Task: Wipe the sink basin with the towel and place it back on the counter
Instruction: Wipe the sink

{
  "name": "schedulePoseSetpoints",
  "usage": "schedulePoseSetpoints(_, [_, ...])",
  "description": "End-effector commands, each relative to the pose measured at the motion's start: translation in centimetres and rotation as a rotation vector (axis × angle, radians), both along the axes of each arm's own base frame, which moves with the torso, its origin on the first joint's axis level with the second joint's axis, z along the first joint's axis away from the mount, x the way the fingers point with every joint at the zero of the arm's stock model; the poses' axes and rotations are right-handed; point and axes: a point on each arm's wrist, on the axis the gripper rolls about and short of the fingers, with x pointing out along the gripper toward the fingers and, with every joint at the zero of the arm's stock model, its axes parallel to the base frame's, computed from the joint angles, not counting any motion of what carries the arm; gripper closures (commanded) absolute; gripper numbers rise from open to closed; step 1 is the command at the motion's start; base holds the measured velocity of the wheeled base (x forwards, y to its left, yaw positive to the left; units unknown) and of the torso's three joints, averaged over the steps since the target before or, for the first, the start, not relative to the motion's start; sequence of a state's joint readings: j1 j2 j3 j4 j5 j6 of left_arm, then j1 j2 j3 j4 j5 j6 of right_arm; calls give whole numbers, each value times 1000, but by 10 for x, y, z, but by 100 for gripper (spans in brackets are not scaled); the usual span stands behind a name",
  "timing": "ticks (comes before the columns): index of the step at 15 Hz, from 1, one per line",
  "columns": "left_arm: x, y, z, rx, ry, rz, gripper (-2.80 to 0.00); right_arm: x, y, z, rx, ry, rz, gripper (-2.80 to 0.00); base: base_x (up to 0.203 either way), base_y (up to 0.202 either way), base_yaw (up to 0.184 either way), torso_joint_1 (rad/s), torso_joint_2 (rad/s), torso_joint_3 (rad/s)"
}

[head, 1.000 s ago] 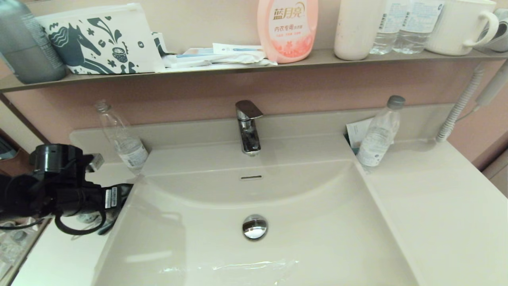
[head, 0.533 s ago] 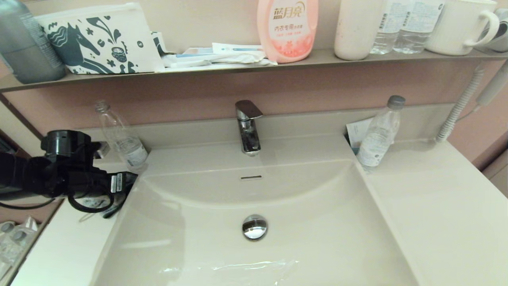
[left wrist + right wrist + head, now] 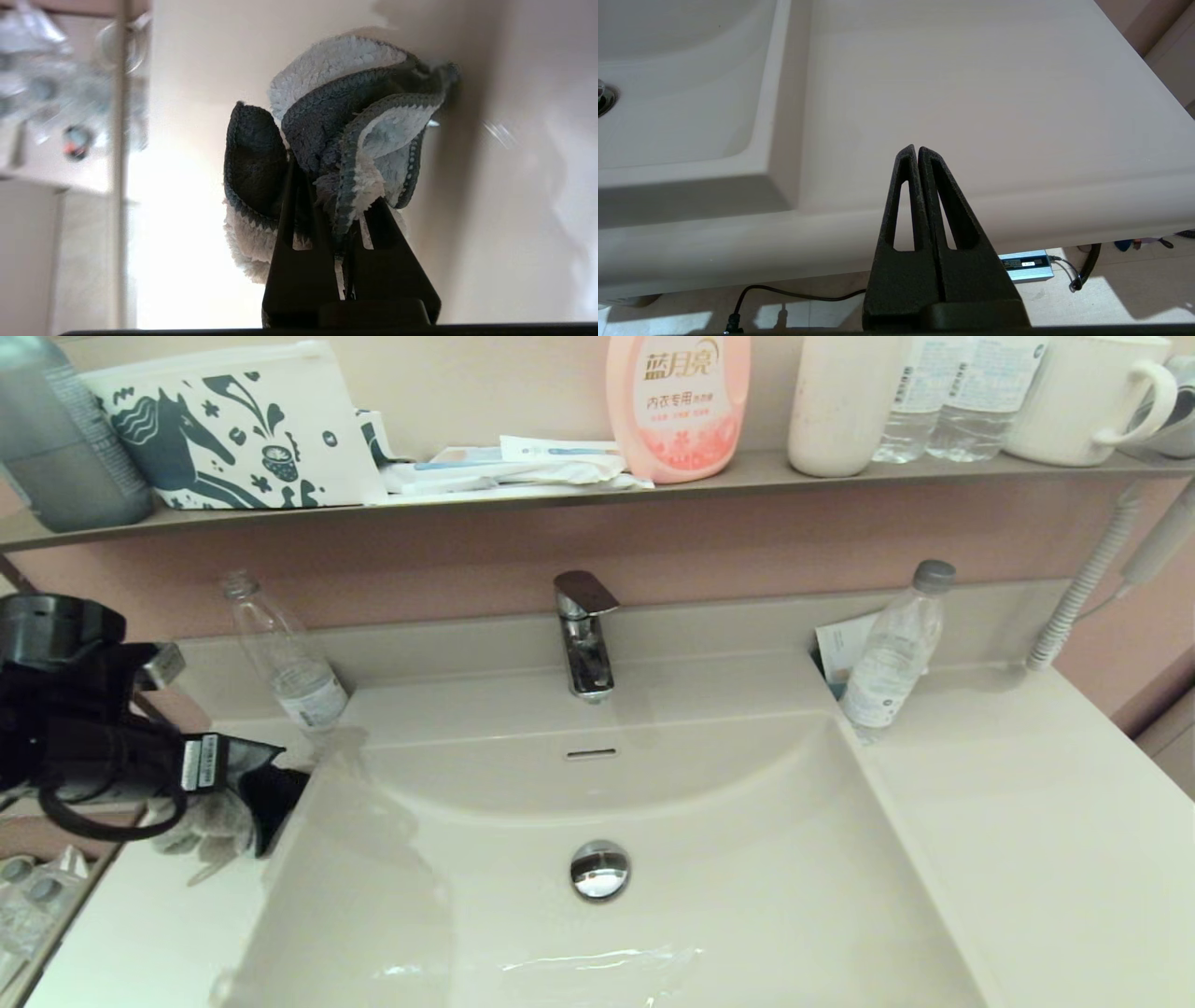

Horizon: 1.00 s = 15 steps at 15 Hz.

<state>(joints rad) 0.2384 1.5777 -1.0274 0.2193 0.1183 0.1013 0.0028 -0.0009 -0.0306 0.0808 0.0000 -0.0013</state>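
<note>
Over the cream-white counter (image 3: 159, 933), the left hand (image 3: 334, 196) pinches the bunched towel (image 3: 345, 121), fluffy grey-blue and charcoal.

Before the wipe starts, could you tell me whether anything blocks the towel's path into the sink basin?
Nothing visible does. The left gripper holds the towel beside the sink basin, whose near rim is bare.

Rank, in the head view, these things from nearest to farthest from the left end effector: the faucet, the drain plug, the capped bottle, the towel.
1. Towel: gripped in the left end effector, at the counter's left edge.
2. Drain plug: middle of the basin. Faucet: behind the basin, centre. These two are too close to call.
3. Capped bottle: far right, by the back ledge.
</note>
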Motion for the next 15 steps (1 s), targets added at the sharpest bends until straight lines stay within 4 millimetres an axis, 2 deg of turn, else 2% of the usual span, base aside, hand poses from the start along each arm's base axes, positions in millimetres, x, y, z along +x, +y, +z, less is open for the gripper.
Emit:
schedulePoseSetpoints(1, [-49,-21,37,55,-62,0,0,0,0,0,0,1,0,0,0,0,0,0,0,0])
schedulePoseSetpoints(3, [-70,-33,44,116,-46,36,0,0,0,0,0,1,0,0,0,0,0,0,0,0])
schedulePoseSetpoints(5, [-87,-37,46,153,-2,65,0,0,0,0,0,1,0,0,0,0,0,0,0,0])
schedulePoseSetpoints(9, [-98,-37,41,168,24,88,0,0,0,0,0,1,0,0,0,0,0,0,0,0])
schedulePoseSetpoints(11, [-101,-30,36,166,54,130,0,0,0,0,0,1,0,0,0,0,0,0,0,0])
schedulePoseSetpoints(15, [-131,-28,22,186,186,203,0,0,0,0,0,1,0,0,0,0,0,0,0,0])
